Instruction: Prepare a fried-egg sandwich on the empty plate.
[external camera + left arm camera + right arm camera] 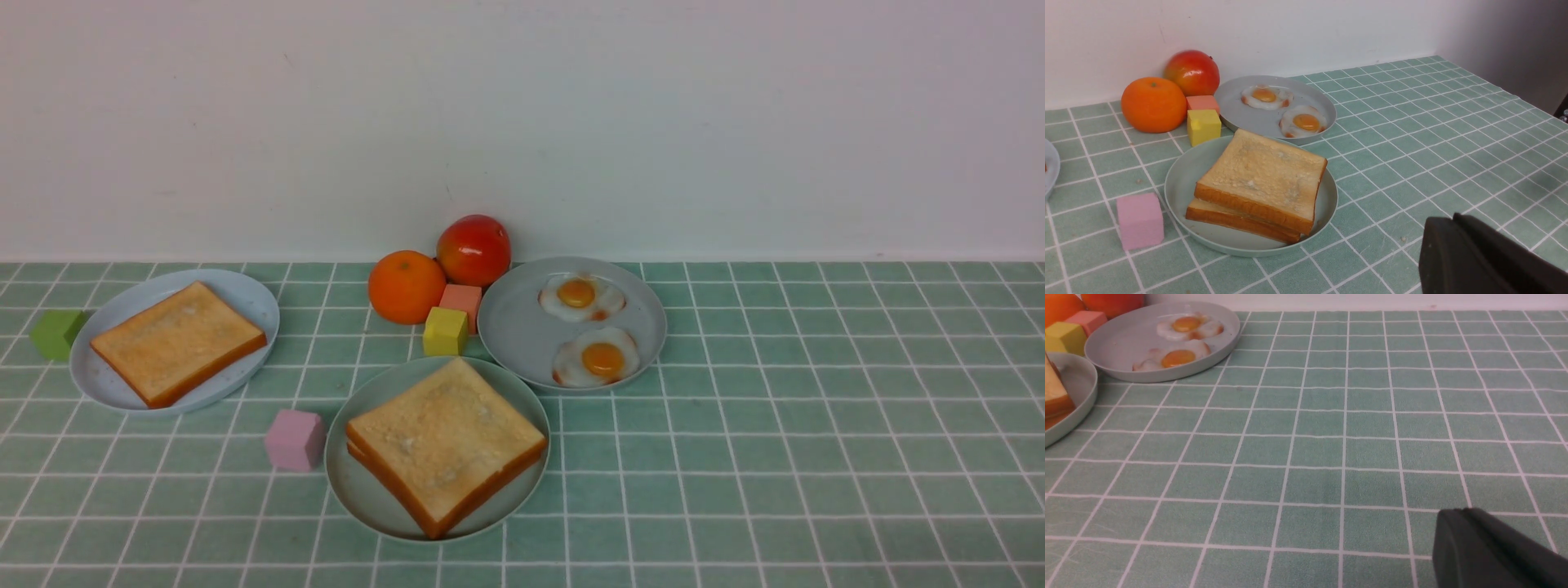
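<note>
a mint-green plate (359, 482) near the front of the tiled table (816, 457) carries the sandwich (445, 445), two stacked toast slices; any egg between them can't be made out. the right gripper (1457, 539) sits clenched and empty above bare tiles, while the left gripper (1447, 249) appears nearly closed, grasping nothing.

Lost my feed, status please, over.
Left gripper, right gripper shut, empty. Two toast slices stacked on mint plate; no egg visible between. Two eggs on grey plate. Nothing blocking.

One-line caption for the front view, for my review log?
Two stacked toast slices on the mint plate; two eggs still on the grey plate, one slice left.
</note>
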You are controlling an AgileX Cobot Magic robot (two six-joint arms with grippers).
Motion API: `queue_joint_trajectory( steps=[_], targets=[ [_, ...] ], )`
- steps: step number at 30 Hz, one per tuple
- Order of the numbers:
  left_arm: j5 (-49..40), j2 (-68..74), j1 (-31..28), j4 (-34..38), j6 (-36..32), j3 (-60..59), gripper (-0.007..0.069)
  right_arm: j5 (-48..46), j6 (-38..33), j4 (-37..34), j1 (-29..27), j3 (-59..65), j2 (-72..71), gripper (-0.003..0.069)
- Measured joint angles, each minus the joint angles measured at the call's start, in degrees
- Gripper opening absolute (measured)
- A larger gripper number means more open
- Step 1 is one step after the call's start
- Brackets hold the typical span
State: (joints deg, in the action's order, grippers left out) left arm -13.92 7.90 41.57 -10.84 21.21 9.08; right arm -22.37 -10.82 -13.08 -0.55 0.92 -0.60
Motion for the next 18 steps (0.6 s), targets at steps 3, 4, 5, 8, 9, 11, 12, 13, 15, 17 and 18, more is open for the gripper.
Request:
queue_joint_trajectory(
  steps=[3, 4, 5, 8, 9, 11, 12, 13, 15, 17, 18],
  targets=[
    [0.00, 0.00, 0.00, 0.00, 0.00, 0.00, 0.0020, 0.00, 0.00, 0.00, 0.00, 0.00, 0.00, -0.0013],
    [0.00, 0.00, 0.00, 0.00, 0.00, -0.08, 0.0020, 0.00, 0.00, 0.00, 0.00, 0.00, 0.00, -0.0012],
    [0.14, 0.00, 0.00, -0.12, 0.00, -0.15, 0.0020, 0.00, 0.00, 0.00, 0.00, 0.00, 0.00, -0.0012],
    [0.63, -0.45, -0.39, -2.85, -2.08, -0.76, 0.0019, 0.00, 0.00, 0.00, 0.00, 0.00, 0.00, -0.0010],
    [0.74, -1.08, -1.27, -2.78, -2.63, -0.81, 0.0011, 0.00, 0.00, 0.00, 0.00, 0.00, 0.00, -0.0010],
    [0.93, -2.27, -3.91, -1.75, -3.53, -0.87, -0.0009, 0.00, 0.00, -0.06, 0.00, 0.00, 0.00, -0.0008],
    [1.20, -3.49, -7.24, 0.01, -4.74, -0.94, -0.0013, 0.00, 0.00, -0.07, 0.00, 0.00, 0.00, -0.0008],
    [1.30, -3.71, -7.88, 0.34, -4.74, -1.03, -0.0013, 0.00, 0.00, -0.07, 0.00, 0.00, 0.00, -0.0007],
    [3.01, -6.53, -16.25, 4.95, -8.32, -2.55, -0.0013, 0.00, 0.00, -0.07, 0.00, 0.00, 0.00, -0.0005],
    [4.88, -8.10, -23.35, 9.39, -10.79, -4.96, -0.0013, 0.00, 0.00, -0.07, 0.00, 0.00, 0.00, -0.0004],
    [5.87, -8.41, -26.71, 11.57, -11.80, -6.58, -0.0013, 0.00, 0.00, -0.07, 0.00, 0.00, 0.00, -0.0003]
  ],
)
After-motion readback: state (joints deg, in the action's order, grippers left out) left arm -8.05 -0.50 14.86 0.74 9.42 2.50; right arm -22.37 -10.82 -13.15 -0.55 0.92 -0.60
